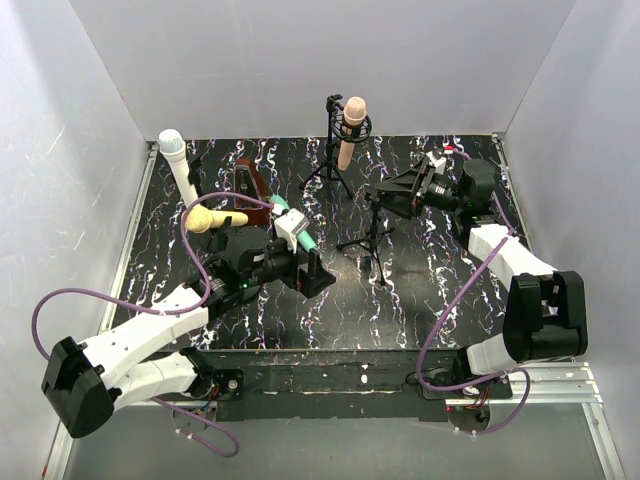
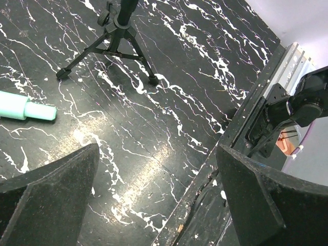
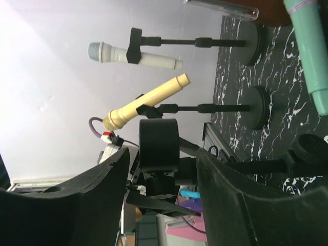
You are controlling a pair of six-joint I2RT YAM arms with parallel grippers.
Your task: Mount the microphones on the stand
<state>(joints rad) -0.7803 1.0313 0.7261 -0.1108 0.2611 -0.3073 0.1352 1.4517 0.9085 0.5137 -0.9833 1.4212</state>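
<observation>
A teal microphone (image 1: 296,230) lies on the black marbled table, just behind my left gripper (image 1: 316,273); its tail end shows in the left wrist view (image 2: 26,108). My left gripper (image 2: 154,171) is open and empty, well above the table. An empty tripod stand (image 1: 374,237) stands mid-table, its black clip (image 3: 159,146) between my right gripper's fingers with a gap on each side. My right gripper (image 3: 162,177) is open, and also shows in the top view (image 1: 397,192). A white microphone (image 1: 178,163), a yellow one (image 1: 214,220) and a pink one (image 1: 350,128) sit in stands.
A brown wedge-shaped object (image 1: 246,180) stands at the back left. The pink microphone's tripod (image 1: 328,170) stands at the back centre. White walls close in the table on three sides. The table's front edge (image 2: 215,154) runs under my left gripper.
</observation>
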